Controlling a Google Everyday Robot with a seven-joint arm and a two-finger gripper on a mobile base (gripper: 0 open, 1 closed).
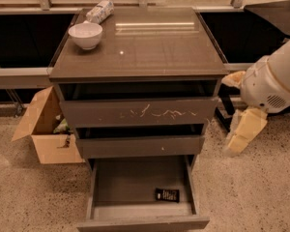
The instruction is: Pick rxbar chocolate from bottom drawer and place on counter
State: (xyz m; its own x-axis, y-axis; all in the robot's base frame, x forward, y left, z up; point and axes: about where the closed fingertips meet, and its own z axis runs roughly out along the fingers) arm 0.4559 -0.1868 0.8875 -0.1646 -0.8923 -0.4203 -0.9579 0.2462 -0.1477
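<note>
The rxbar chocolate [166, 195], a small flat black wrapper, lies on the floor of the bottom drawer [130, 180], right of its middle and near its front. The bottom drawer is pulled open and shows its grey box interior. The counter [150, 47] is the glossy grey-brown top of the cabinet. My gripper [242, 132], cream-coloured, hangs from the white arm [273, 81] to the right of the cabinet. It is level with the upper drawer in the picture, above and to the right of the bar, and touches nothing.
A white bowl [85, 35] and a whitish patterned packet [99, 11] sit at the counter's back left. The upper drawer front [140, 112] has white scratches. An open cardboard box [43, 129] stands on the speckled floor left of the cabinet. Dark shelving runs behind.
</note>
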